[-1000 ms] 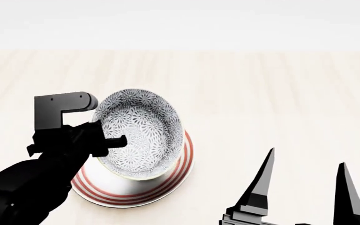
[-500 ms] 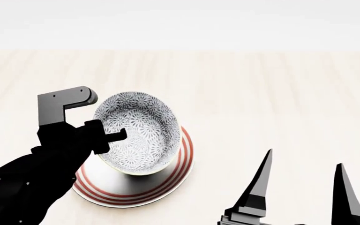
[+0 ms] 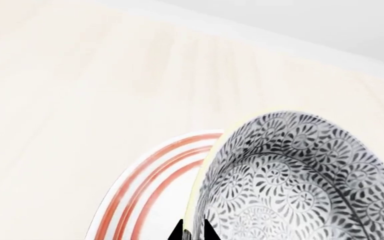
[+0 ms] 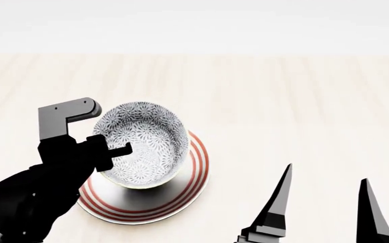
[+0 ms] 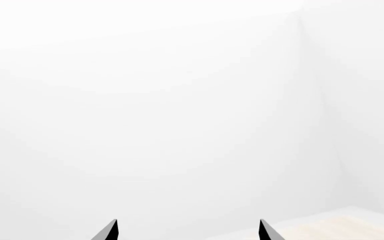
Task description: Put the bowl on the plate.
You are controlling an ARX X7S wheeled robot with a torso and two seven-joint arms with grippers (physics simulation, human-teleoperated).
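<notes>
Pale wood-grain tabletop (image 4: 282,101), light and bare-looking to the far edge. Bowl (image 4: 140,149) tilted, sitting over the left portion of the plate (image 4: 193,174); contact between base and plate apparently made, though hidden from the head view. Plate lying flat, near-left of centre. Left gripper (image 3: 193,231) pinched narrowly on the bowl's near-left rim, one finger inside, one outside. Right gripper (image 4: 323,207) spread wide at near right, holding nothing, well apart from both dishes, fingertips pointing upward.
</notes>
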